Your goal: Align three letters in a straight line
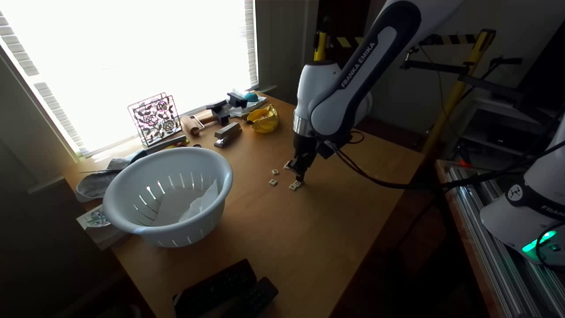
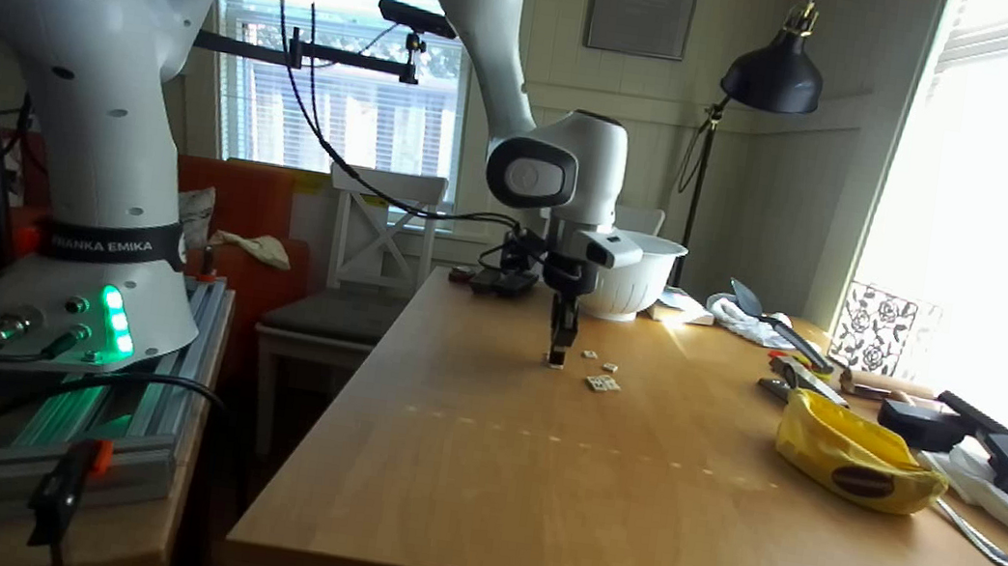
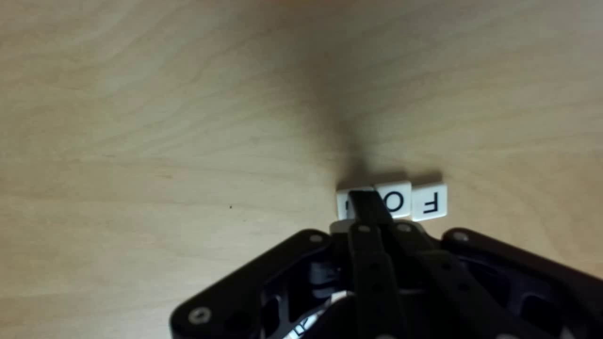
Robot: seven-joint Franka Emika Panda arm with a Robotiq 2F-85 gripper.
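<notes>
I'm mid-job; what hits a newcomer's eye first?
Probably the white-and-black robot arm, its shut black gripper down at small whitish letter tiles on the brown wooden table. Next, the round white plastic colander on that table, a glaring white window beyond it in an exterior view.

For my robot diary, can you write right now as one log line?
hand: shut, partly hiding end tile; row: end tile, O tile, F tile; line: nearly straight, slight step at F
</notes>
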